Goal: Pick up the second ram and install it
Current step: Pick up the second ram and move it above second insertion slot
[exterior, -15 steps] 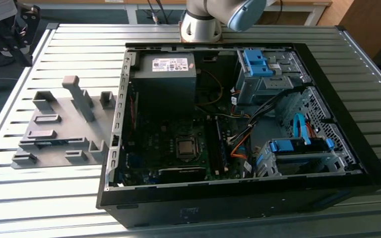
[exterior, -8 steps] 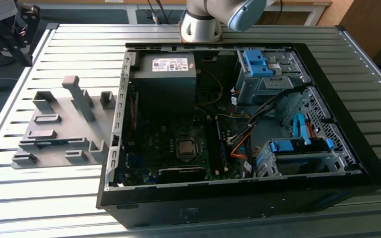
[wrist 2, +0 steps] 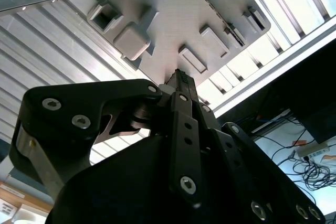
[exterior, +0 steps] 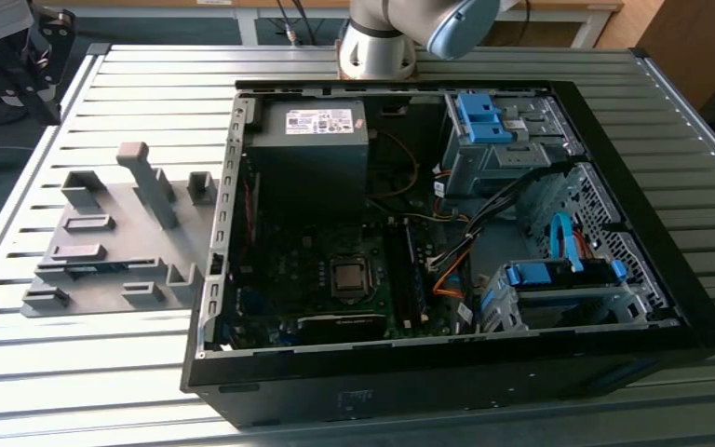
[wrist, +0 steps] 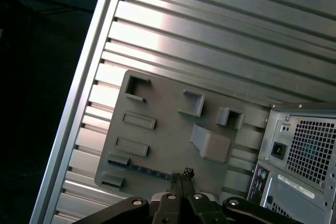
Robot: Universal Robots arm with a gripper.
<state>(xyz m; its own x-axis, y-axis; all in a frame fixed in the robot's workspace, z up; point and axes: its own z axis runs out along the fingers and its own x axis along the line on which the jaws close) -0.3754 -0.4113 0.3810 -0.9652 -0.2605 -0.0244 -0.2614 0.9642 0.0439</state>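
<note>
The fingers (wrist: pixel 178 183) (wrist 2: pixel 184 95) are pressed tight together, and there is nothing between them. They hang in the air over the grey plate (wrist: pixel 168 129) (wrist 2: pixel 173 19) that lies on the worktop (wrist: pixel 236 40). They do not touch the plate.

The second ram (wrist: pixel 140 169) is a thin blue-green stick. In the first wrist view it lies along one edge of the grey plate. One end of it is just past the tips of the fingers. The other end runs away from the fingers to the small blocks (wrist: pixel 113 181) at the plate's corner. The stick is down on the plate and the fingers are up above it, so they are apart.

More grey blocks stand on the plate, farther out from the fingers. The big block (wrist: pixel 210 142) (wrist 2: pixel 131 40) is near the middle of the plate.

The computer case (wrist: pixel 299 150) sits on the worktop off to one side of the fingers, right next to the plate. In the exterior view the case (exterior: pixel 482 382) is open, the plate (exterior: pixel 115 256) is at the exterior view's left of it, and the arm (exterior: pixel 383 37) stands behind the case
</note>
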